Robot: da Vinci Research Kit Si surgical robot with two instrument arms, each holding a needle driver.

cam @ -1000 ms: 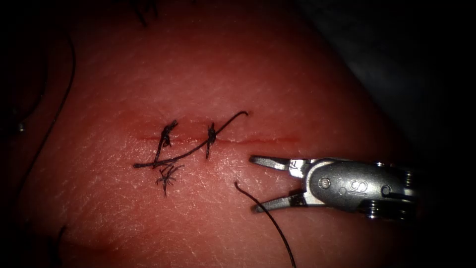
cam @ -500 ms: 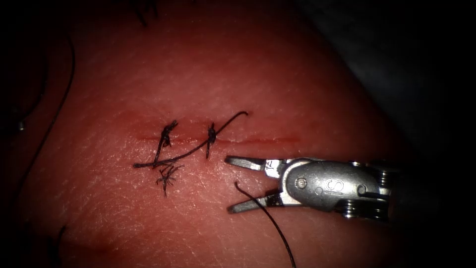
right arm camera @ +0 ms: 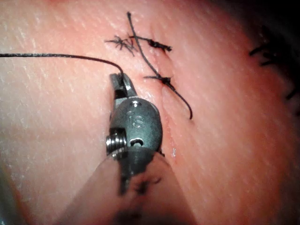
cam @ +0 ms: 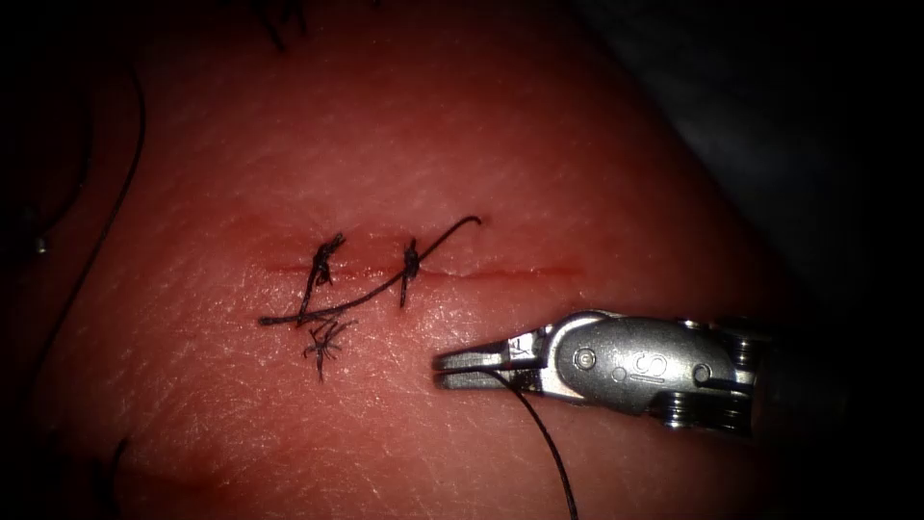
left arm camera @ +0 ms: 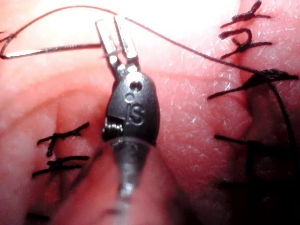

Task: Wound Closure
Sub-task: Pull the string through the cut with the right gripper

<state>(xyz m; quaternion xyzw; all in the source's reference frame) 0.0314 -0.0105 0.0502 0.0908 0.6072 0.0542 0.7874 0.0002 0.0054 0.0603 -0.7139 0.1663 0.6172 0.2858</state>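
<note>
The tissue (cam: 462, 135) bears a thin horizontal cut (cam: 500, 273). Two knotted stitches (cam: 325, 255) (cam: 410, 260) cross its left half, and a long thread tail (cam: 385, 287) lies slanted over them. My right tool (cam: 445, 367) reaches in from the right, just below the cut, with its jaws shut on the free end of a dark thread (cam: 544, 438) that trails downward. The right wrist view shows the same grip (right arm camera: 118, 79) on the thread (right arm camera: 56, 56). My left tool (left arm camera: 110, 21) holds the needle (left arm camera: 51, 49) near one end. The needle is above the tissue, not in it, and its thread (left arm camera: 187, 47) arcs away.
A frayed cut end of thread (cam: 322, 343) lies below the left stitch. Another strand (cam: 115, 212) runs along the tissue's left side. Older stitch rows (left arm camera: 61, 152) (left arm camera: 243, 33) flank the left tool. Dark background (cam: 770, 96) lies past the tissue's upper right edge.
My right tool slid left with its jaws wide open around the loose thread end, then closed on it. The stitches and the thread tail have not moved.
</note>
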